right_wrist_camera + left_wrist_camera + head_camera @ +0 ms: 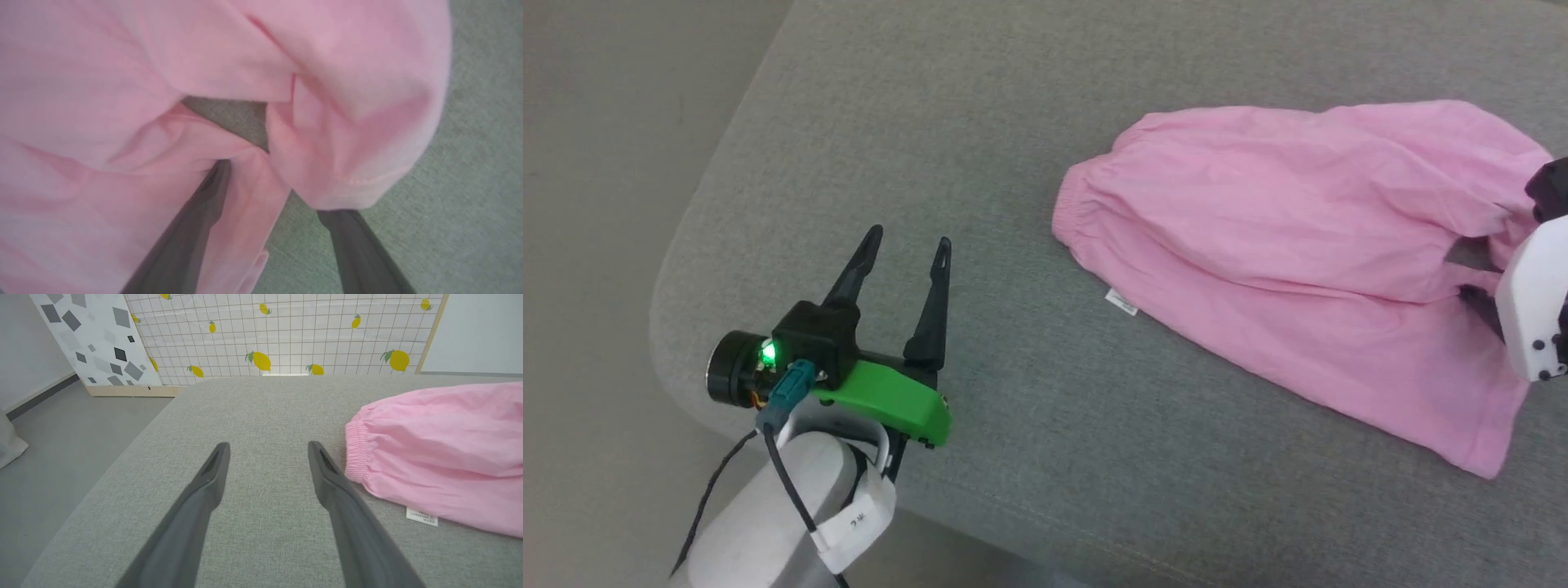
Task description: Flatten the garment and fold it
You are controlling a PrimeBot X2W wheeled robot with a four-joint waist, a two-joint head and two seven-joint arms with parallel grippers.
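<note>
The pink shorts [1298,237] lie wrinkled on the right half of a grey cushion [1013,122], gathered waistband [1070,212] facing left, white care label [1121,302] poking out below it. My left gripper [908,241] hovers open over bare cushion, left of the waistband [355,453]; the label [421,516] lies beside its right finger. My right gripper [1478,278] is at the leg end of the shorts [122,81]. In the right wrist view that gripper [267,163] is open, a fold of pink cloth lies between its fingers, and a leg hem hides the right fingertip.
The cushion's rounded corner and left edge [686,245] drop to a pale floor [596,163]. Beyond the cushion's far edge stand a lemon-print grid panel [286,335] and a grey-speckled panel [98,335].
</note>
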